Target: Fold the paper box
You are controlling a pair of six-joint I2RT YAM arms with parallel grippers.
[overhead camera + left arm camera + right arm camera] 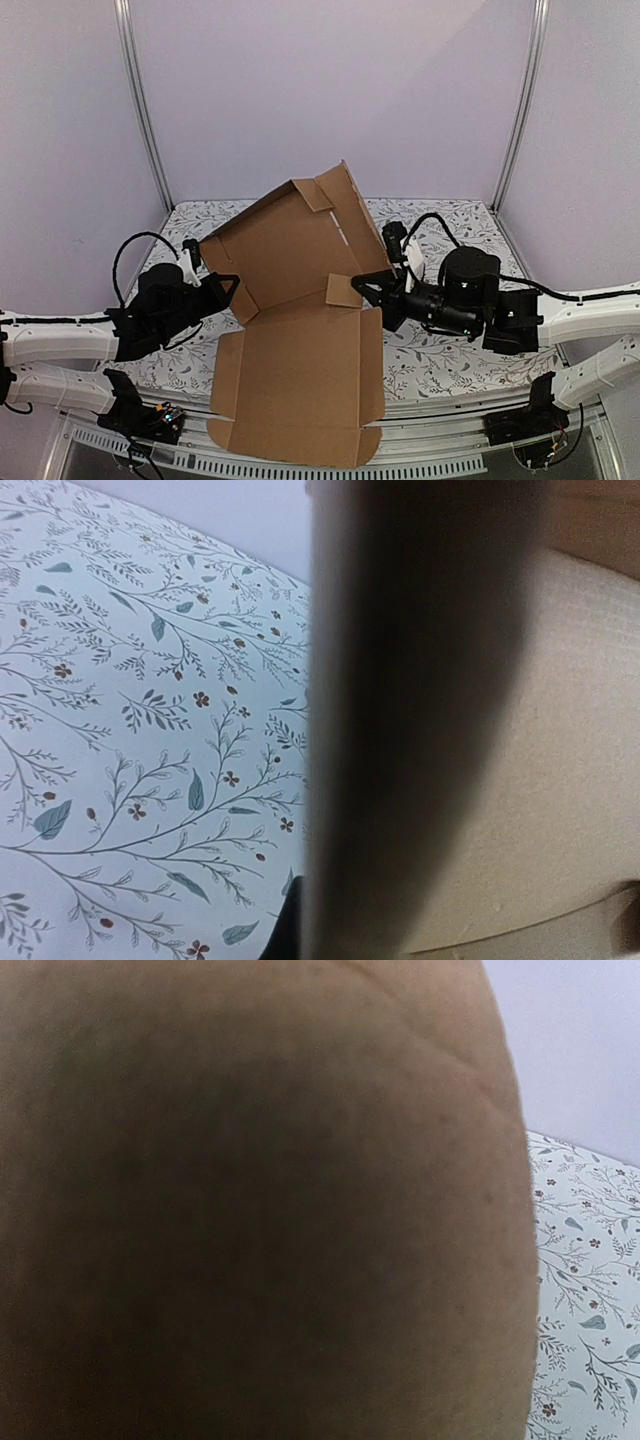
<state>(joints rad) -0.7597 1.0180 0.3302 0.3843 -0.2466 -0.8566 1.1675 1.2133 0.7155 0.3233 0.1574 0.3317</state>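
Cardboard of the paper box [250, 1210] sits hard against the right wrist lens, dark and blurred, covering all but a strip of floral table cover [585, 1300] on the right of that view

Left wrist view: a dark blurred vertical band runs down the centre and cannot be identified. Box cardboard lies to the right of it, table cover to the left.

Top view:
- The paper box [300, 370] lies between the two grippers.
- Its base panel is flat, running from the fingertips back toward the arm bases and past the table's front edge.
- Its rear panel is raised beyond the fingertips, tilted up and leaning away, with flaps standing at its top.
- Left gripper [228, 285]: at the left end of the crease between the two panels, tips touching the cardboard edge, jaws closed.
- Right gripper [362, 288]: at the right end of the same crease, tips against a small side tab [343, 291], jaws closed.

The left gripper most likely has cardboard pinched between its fingers; whether the right one does cannot be told
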